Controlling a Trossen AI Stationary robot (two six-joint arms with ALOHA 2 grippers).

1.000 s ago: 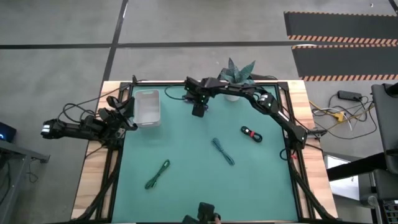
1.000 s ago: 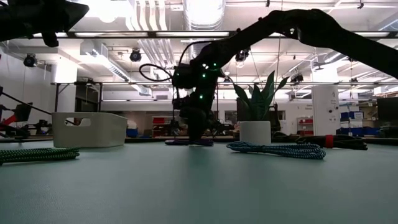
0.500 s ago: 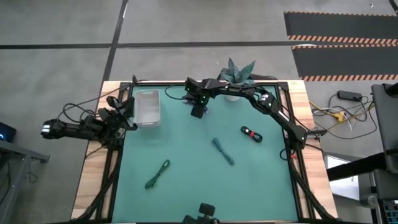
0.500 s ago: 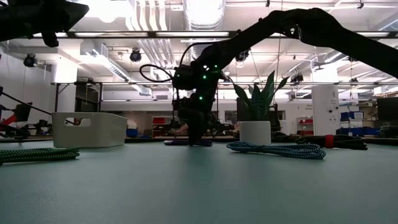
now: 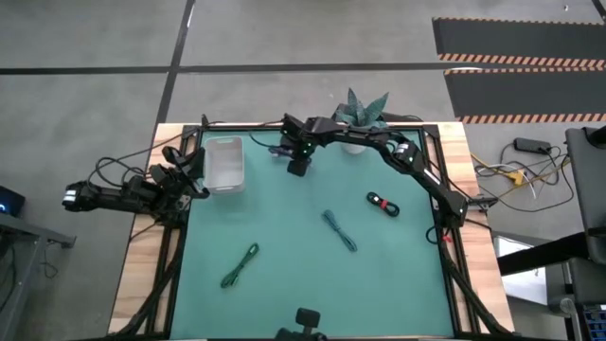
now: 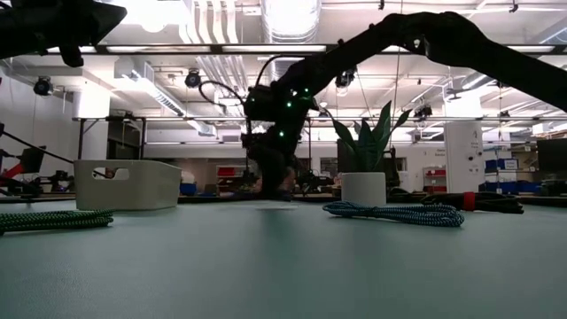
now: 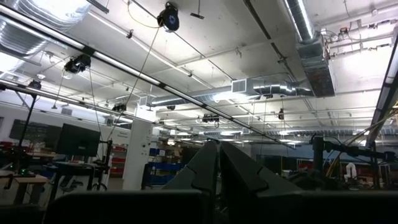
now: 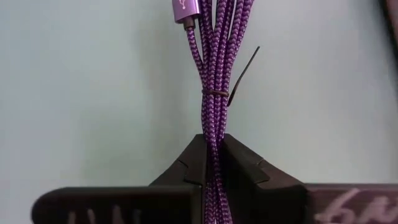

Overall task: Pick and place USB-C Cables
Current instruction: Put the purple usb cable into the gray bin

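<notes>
Right, high view: right gripper (image 5: 297,167) sits near the far edge of the tabletop (image 5: 284,284), with a sliver of the purple cable (image 5: 280,150) sticking out just beside the jaws toward the white bin (image 5: 224,163). Left gripper (image 5: 194,172) waits off to the side by that bin. Green cable (image 5: 240,265), teal cable (image 5: 339,230) and black-and-red cable (image 5: 383,203) lie well apart from the jaws, untouched.

Low view: right arm's jaws hang just above the tabletop; the cable itself is too dark to make out.

Left wrist: jaws pressed together, nothing between them.

Right wrist: jaws clamped on the purple cable (image 8: 214,81) across the whole bundle, just below its wire tie (image 8: 215,93). Looks light, soft, braided, so it should flop but not slip. Mid-bundle near the tie seems the right hold; strands stay together.
</notes>
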